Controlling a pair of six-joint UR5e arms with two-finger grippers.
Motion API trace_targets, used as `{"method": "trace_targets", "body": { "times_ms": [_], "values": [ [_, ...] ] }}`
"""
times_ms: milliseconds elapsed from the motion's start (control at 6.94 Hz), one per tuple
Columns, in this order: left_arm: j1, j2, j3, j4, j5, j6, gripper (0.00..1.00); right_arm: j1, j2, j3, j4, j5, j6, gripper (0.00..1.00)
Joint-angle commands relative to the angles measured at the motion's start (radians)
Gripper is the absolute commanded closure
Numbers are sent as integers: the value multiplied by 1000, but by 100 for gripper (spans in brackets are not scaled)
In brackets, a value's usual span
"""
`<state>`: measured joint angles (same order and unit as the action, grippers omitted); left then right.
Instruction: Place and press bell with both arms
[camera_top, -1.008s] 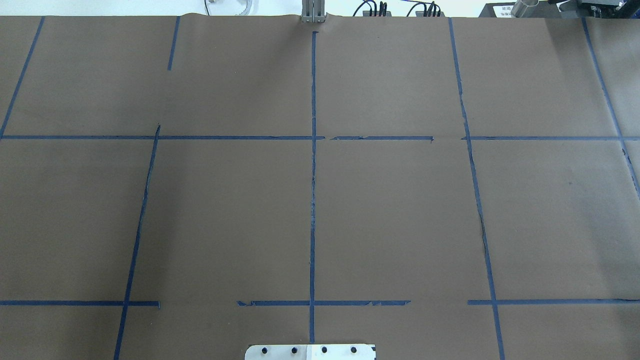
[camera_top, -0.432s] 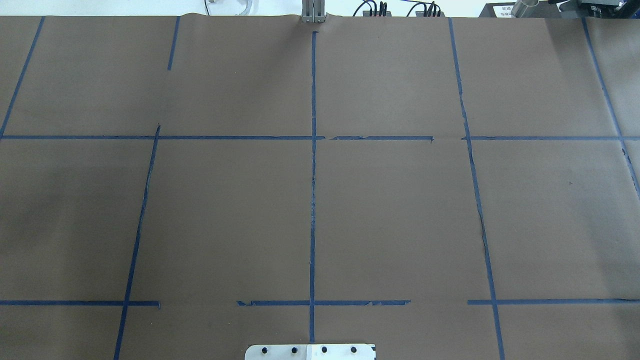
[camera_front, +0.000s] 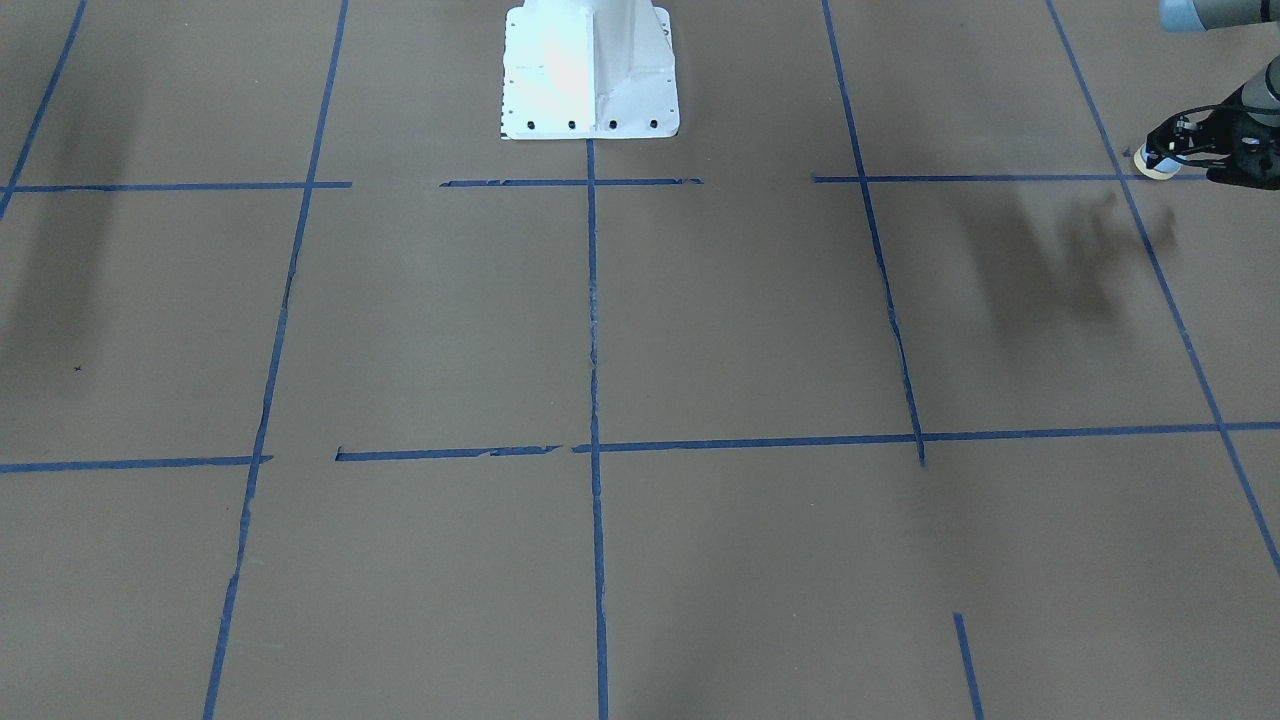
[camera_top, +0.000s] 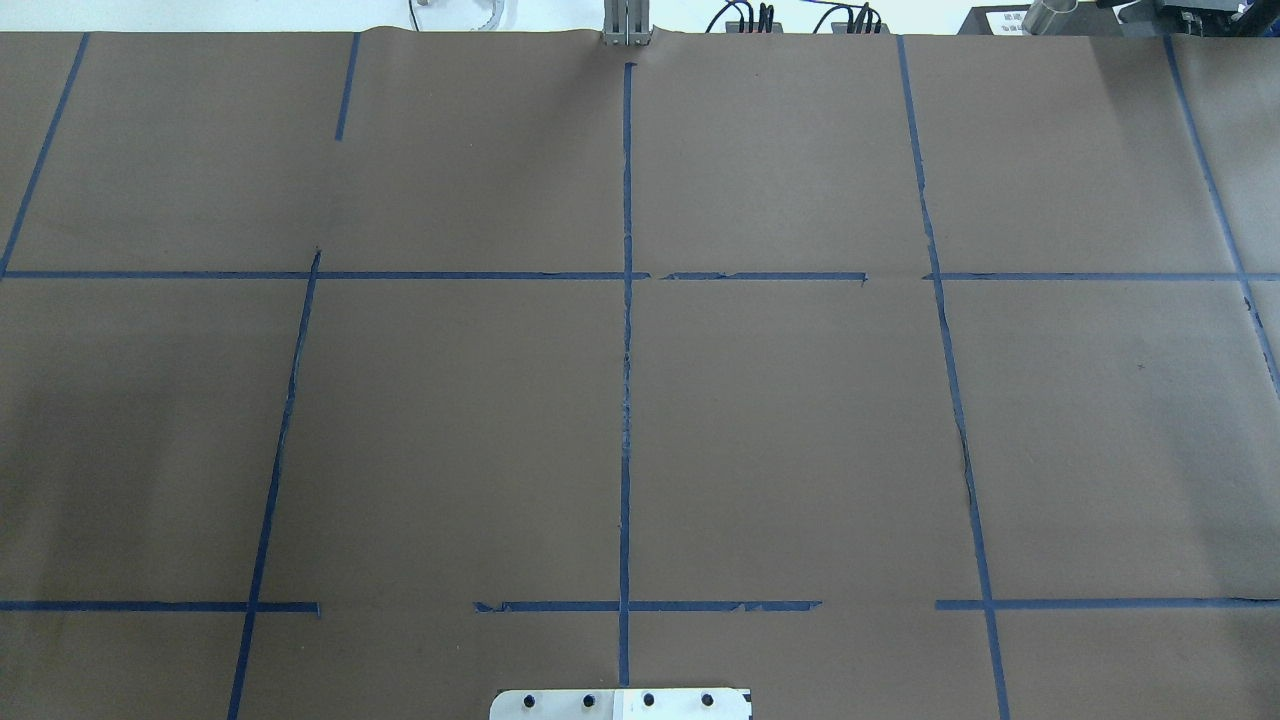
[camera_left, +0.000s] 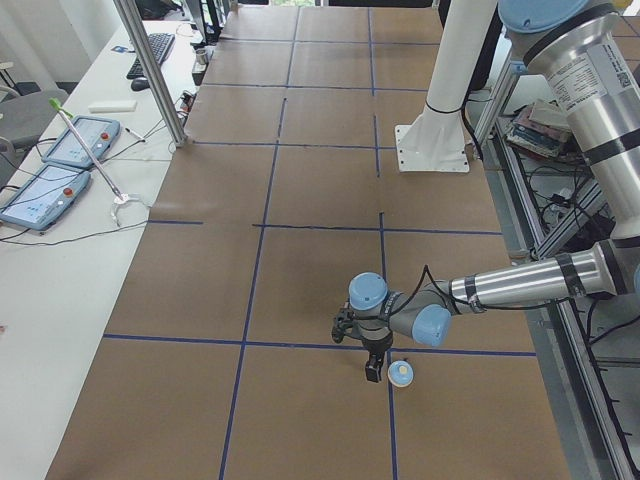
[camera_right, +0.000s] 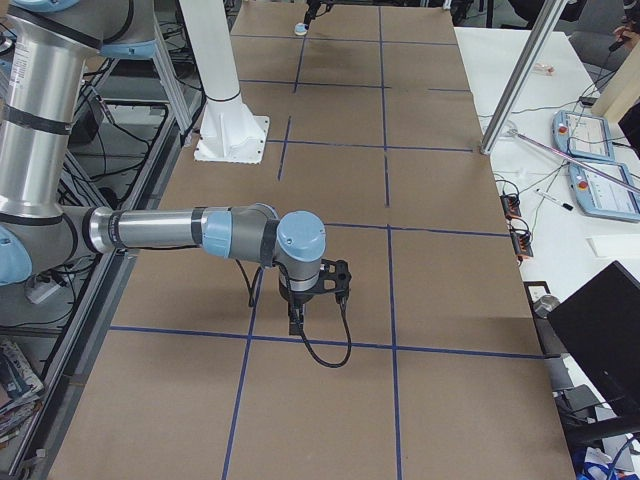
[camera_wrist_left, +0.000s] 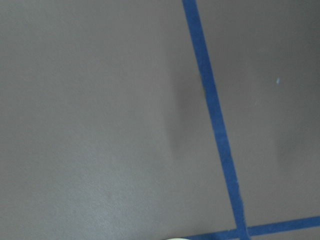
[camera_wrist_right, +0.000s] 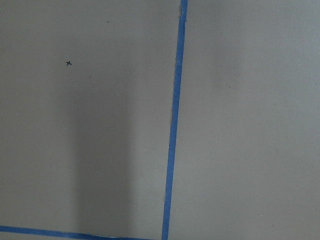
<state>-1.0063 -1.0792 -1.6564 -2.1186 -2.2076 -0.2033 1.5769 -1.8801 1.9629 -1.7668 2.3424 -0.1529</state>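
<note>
One bell (camera_left: 401, 373) — side view, outside overhead

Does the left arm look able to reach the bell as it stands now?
Probably yes: the bell sits on the table right beside the left tool, with nothing between them, and the right arm is far off at the table's other end.

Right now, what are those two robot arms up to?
They are meant to set down a little bell and press it. The left arm hangs its jaws right beside the blue bell, which seems to sit on the brown table by a blue tape line. I cannot tell if the jaws touch it. The right arm hovers high over the table at the far end, nowhere near the bell.
</note>
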Motion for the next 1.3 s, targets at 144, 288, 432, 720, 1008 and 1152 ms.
{"method": "trace_targets", "body": {
  "times_ms": [144, 288, 432, 720, 1008, 1152],
  "values": [
    [72, 1, 49, -14, -23, 5, 0, 0, -1, 2, 1, 0, -1, 0],
    [83, 1, 56, -14, -23, 5, 0, 0, -1, 2, 1, 0, -2, 0],
    [86, 1, 72, -14, -23, 8, 0, 0, -1, 5, 0, 0, -1, 0],
    [115, 1, 82, -14, -23, 8, 0, 0, -1, 11, 1, 0, -1, 0],
    [130, 1, 90, -14, -23, 8, 0, 0, 1, 21, 0, 0, 1, 0],
    [136, 1, 92, -14, -23, 7, 1, 0, 1, 22, 0, 0, 1, 0]
  ]
}}
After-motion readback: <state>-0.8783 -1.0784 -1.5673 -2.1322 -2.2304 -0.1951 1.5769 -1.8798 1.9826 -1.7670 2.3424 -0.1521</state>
